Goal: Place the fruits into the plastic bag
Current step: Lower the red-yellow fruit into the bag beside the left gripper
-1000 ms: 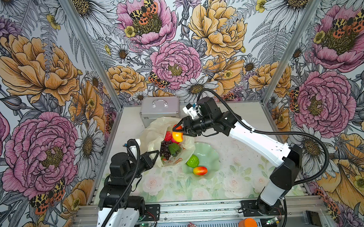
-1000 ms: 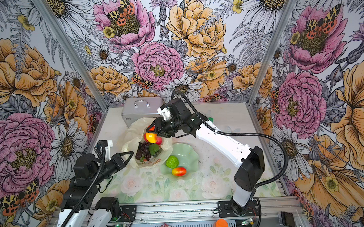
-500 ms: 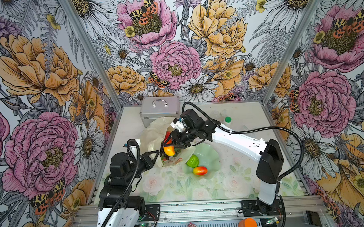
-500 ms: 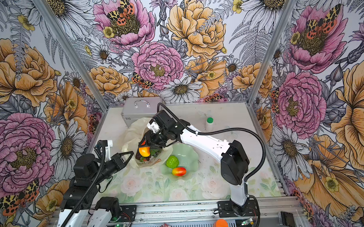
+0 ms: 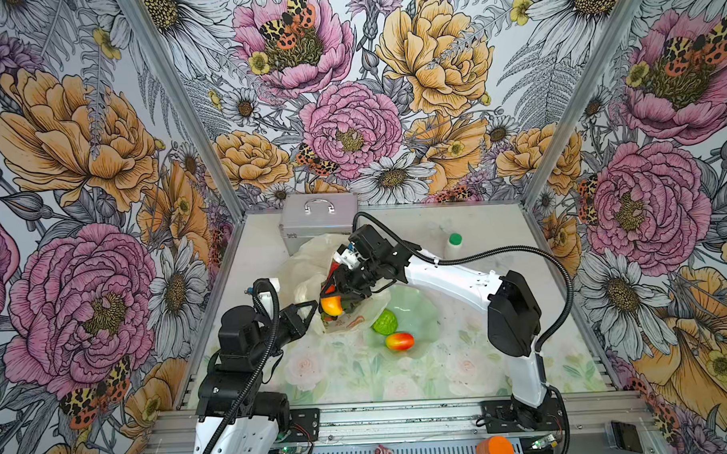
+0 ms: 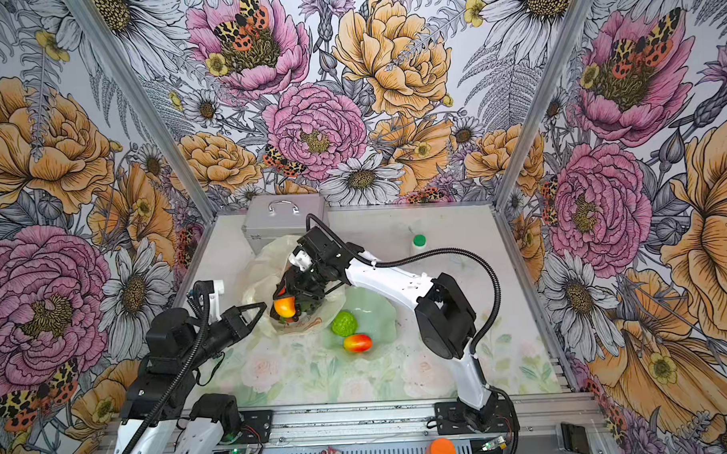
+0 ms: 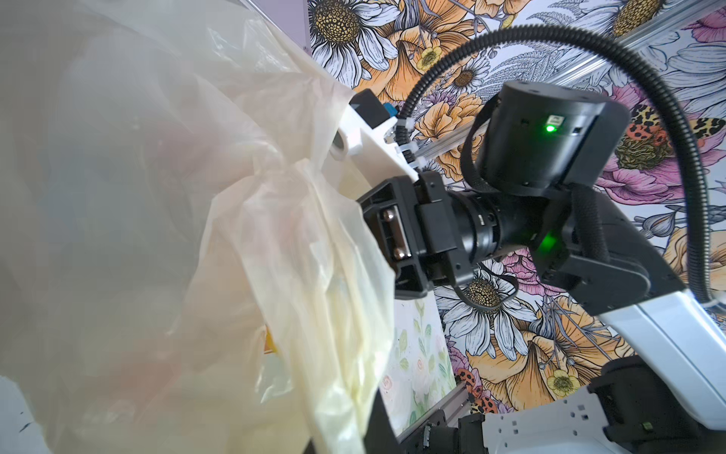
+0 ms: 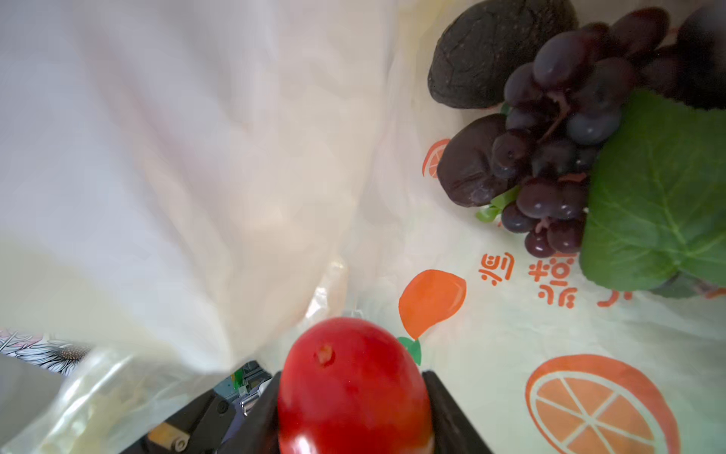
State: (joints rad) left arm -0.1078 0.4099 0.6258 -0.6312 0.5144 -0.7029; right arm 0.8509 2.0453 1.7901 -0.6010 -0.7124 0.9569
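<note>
plastic bag [image 5: 304,259] lies with the dish [image 5: 418,309] at its 4 o'clock. left gripper [image 5: 309,308] is at the bag's 7 o'clock, clamped shut, apparently on the rim, though the pinch itself is hidden. right gripper [image 5: 335,301] has moved toward 7 o'clock and lower into the bag, gripping a mango [image 8: 353,389]; release looks next. grapes [image 8: 565,129] and avocado [image 8: 491,51] are inside. lime-green ball [image 5: 384,322] and second mango [image 5: 399,341] wait on the dish. Other contents are hidden under the arm.

Both top views look steeply down from high in front, sharing the whole counter [image 5: 483,369] [image 6: 421,371]. The left wrist camera sits close against the plastic bag [image 7: 196,236], facing the right arm [image 7: 550,137]; the right wrist camera looks into it past a mango [image 8: 353,385].
</note>
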